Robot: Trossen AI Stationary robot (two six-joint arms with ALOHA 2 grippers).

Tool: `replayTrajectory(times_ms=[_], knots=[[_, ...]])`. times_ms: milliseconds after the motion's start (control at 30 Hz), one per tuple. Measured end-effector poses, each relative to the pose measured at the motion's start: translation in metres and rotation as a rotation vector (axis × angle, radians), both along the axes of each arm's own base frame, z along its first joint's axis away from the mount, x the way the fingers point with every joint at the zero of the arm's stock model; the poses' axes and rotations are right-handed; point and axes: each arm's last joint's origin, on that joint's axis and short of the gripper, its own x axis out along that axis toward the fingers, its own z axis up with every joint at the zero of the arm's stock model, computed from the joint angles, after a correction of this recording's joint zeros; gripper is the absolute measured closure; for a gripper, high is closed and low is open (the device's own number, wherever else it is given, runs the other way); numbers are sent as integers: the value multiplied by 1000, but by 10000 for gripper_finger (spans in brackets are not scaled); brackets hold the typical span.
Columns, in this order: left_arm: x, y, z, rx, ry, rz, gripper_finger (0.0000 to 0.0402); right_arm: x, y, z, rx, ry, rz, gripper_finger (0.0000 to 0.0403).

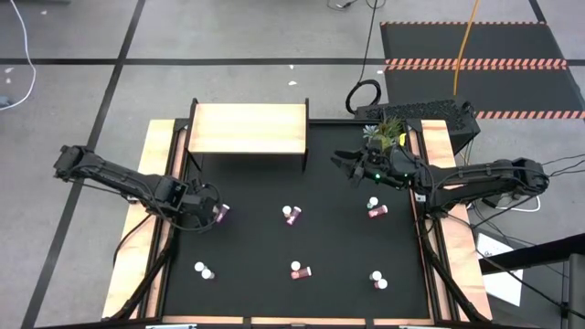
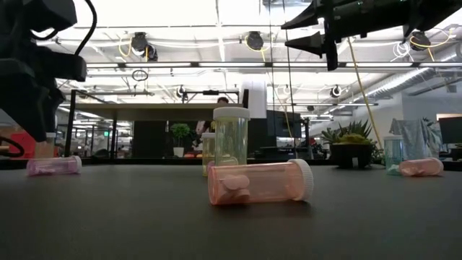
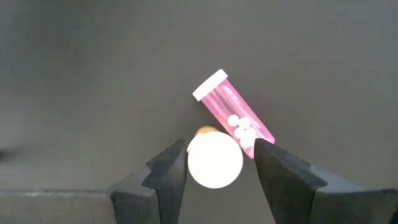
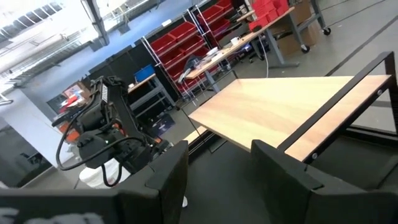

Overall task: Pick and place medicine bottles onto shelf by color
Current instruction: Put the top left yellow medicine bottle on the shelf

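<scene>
My left gripper [image 3: 216, 167] is open near the table's left edge, pointing down. Its fingers stand on either side of the white cap [image 3: 214, 160] of an upright bottle with an orange body, and a narrow gap shows at one finger. A pink bottle [image 3: 235, 117] lies on its side just beyond it [image 1: 222, 212]. My right gripper [image 1: 347, 165] is open, raised above the table's far right [image 2: 317, 40] and facing the shelf [image 4: 280, 112]. The light-wood shelf [image 1: 247, 128] stands at the far edge. More bottles [image 1: 291, 215] [image 1: 377, 208] [image 1: 301, 270] sit on the black mat.
A green potted plant [image 1: 384, 133] stands at the far right corner, close to my right arm. Six bottles [image 1: 203, 270] [image 1: 377, 279] sit near the near edge. In the low view a pink bottle [image 2: 260, 182] lies in front of upright pale ones [image 2: 231, 137]. Wooden rails [image 1: 157, 183] flank the mat.
</scene>
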Motion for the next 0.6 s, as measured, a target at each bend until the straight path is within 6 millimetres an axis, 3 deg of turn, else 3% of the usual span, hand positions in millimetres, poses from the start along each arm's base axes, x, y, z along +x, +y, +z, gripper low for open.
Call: replayTrajectory(times_ms=[400,600], knots=[[-6,3,2,24,-7,76,216,0,3,0,11,-5,10,234],[-6,3,2,29,-11,78,258,0,3,0,11,-5,10,234]])
